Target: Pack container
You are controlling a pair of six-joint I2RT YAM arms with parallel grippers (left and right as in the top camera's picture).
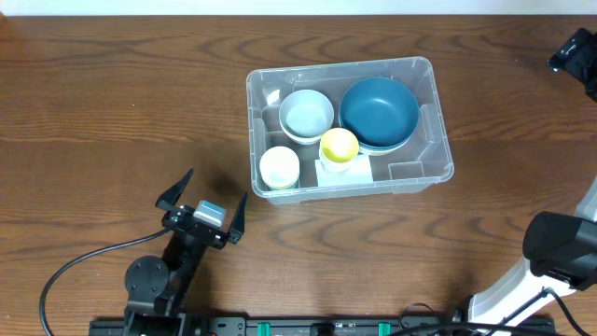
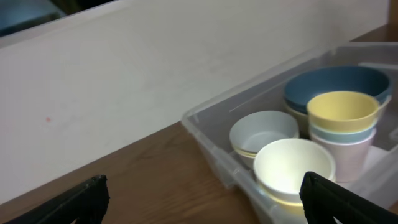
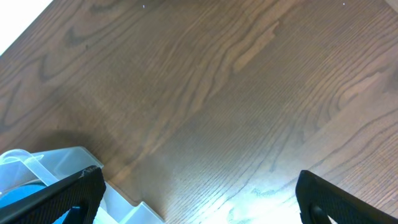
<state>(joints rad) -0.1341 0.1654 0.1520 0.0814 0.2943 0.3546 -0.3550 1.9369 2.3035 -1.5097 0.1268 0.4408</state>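
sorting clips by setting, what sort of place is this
Probably a robot test bench, not a home kitchen: robot arms mounted at the near edge of a wooden table, a plain white wall behind, and one clear plastic container of bowls staged on it.

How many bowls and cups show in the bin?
4 tops: dark blue bowl far right, pale bowl far left, yellow cup near middle, white cup near left. More may nest beneath.

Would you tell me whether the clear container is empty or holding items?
Holding items: inside the container sit a dark blue bowl, pale bowl, yellow cup and white cup.
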